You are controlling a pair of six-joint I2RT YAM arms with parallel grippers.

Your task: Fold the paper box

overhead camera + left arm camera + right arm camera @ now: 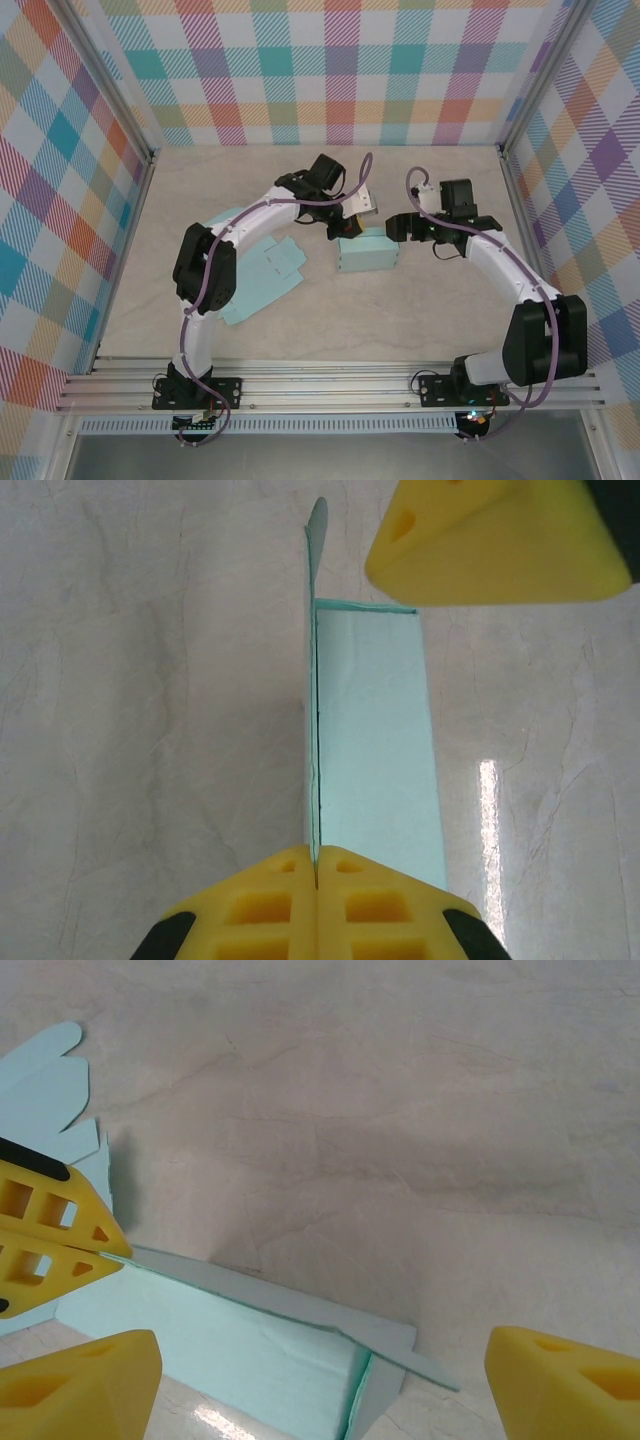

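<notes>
My left gripper is clamped shut on the upright flap of the paper box, which lies mid-desk. My right gripper stands wide open, empty, just over the box's right end.

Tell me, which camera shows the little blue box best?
Top external: the whole paper box shows there. The left wrist shows one panel and the flap in the shut left gripper; the right wrist shows one end and that flap.
</notes>
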